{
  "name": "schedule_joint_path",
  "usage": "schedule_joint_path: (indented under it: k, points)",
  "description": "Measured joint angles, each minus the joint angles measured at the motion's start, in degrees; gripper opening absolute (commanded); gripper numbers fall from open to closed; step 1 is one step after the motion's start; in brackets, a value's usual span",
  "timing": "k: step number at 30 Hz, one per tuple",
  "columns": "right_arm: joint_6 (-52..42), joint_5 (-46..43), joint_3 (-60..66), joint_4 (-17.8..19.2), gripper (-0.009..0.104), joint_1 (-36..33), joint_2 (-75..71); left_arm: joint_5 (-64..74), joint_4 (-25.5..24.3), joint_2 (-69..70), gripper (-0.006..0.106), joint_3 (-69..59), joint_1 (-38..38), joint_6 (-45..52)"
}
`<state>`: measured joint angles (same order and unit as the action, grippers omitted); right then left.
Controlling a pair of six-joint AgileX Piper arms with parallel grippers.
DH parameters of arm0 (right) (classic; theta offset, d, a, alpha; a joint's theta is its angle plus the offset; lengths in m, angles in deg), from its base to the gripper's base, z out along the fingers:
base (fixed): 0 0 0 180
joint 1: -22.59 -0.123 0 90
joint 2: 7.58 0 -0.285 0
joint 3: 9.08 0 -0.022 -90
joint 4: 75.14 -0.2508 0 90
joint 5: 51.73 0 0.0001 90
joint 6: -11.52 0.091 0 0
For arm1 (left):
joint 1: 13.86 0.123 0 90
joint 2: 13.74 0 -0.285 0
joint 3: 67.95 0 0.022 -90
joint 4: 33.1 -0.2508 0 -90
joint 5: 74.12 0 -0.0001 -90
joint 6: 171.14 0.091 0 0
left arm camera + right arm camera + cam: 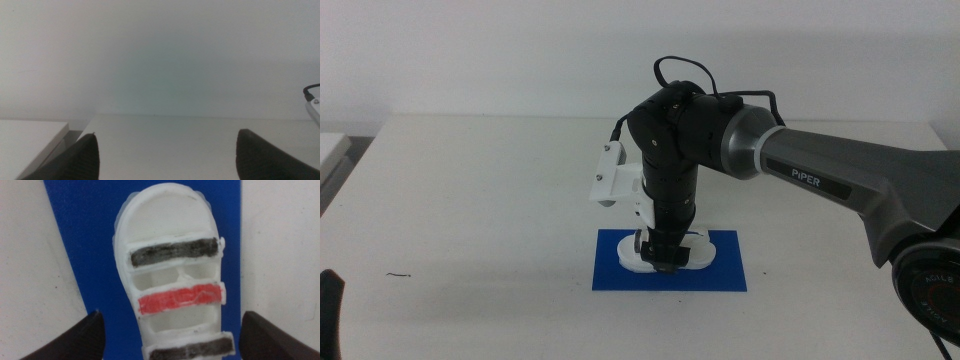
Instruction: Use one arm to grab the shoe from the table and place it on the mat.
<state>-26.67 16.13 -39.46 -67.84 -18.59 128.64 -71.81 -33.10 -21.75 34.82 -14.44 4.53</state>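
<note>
The white shoe (700,256) with dark and red straps lies flat on the blue mat (725,277) at the table's (470,200) front middle. My right gripper (665,262) reaches in from the right and points straight down over the shoe's middle. In the right wrist view the shoe (170,255) lies on the mat (90,240) between the jaws of the right gripper (170,317). They stand wide apart with a gap on each side, so it is open. My left gripper (165,137) is open and empty, waiting at the front left corner (330,310).
A white ledge (330,150) stands beside the table's left edge, also in the left wrist view (30,137). A small dark mark (400,274) lies on the table front left. Bare tabletop surrounds the mat on all sides.
</note>
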Motion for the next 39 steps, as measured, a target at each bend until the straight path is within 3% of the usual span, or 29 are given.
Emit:
schedule_joint_path:
  k: [5,8,12,18,22,28,39]
  points:
    - [4.68,-0.63,1.60,0.14,0.081,0.00,-3.19,0.00,0.00,0.00,0.094,0.00,0.00,0.00]
    - [12.80,-5.25,8.76,0.00,0.081,1.09,-12.29,0.00,0.00,0.00,0.094,0.00,0.00,0.00]
    - [24.63,-17.55,27.80,-0.11,0.081,6.24,-33.85,0.00,0.00,0.00,0.094,0.00,0.00,0.00]
    - [34.22,-37.90,59.70,-1.56,0.081,18.98,-67.10,0.00,0.00,0.00,0.094,0.00,0.00,0.00]
    - [36.24,-44.77,73.56,-2.17,0.081,28.35,-85.66,0.00,0.00,0.00,0.094,0.00,0.00,0.00]
    - [36.64,-53.23,88.20,-5.78,0.081,37.52,-102.04,0.00,0.00,0.00,0.094,0.00,0.00,0.00]
    - [36.91,-55.00,104.99,-7.31,0.081,39.57,-122.77,0.00,0.00,0.00,0.094,0.00,0.00,0.00]
